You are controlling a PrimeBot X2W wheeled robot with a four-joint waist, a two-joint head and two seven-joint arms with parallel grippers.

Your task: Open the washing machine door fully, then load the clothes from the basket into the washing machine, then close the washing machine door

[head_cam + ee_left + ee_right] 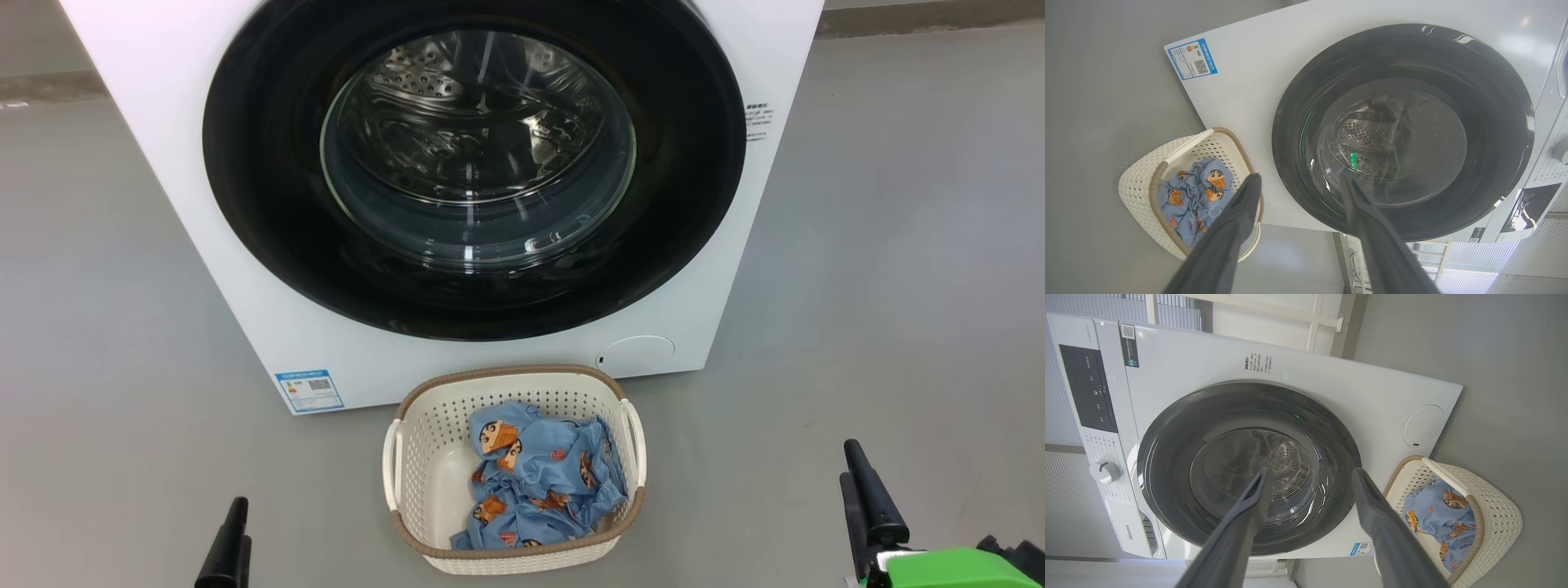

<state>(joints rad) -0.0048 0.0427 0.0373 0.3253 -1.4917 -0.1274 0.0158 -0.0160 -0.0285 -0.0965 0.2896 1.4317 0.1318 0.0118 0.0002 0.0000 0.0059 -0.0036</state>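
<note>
Before the washing machine (204, 245), on the grey floor (898, 286), I see the basket (416, 457) standing just in front of its lower edge, below the washing machine door (269, 204), which sits shut against the front. The clothes (539, 482) lie bunched inside the basket, on the side nearer the machine's round flap (637, 354).

At the opposite low corner of the front is a blue label (309, 390) with a QR code; its small print is too fine for me to read. On the drawer beside the dial (1105, 471) I can read "Hisense" (1131, 532). A black sticker (1129, 345) with another QR code and a block of small print (1257, 362) sit near the machine's top; neither is legible.

My left pincer (1300, 179) and right pincer (1310, 470) both stand wide apart and empty, pointing at the door, short of the machine.
</note>
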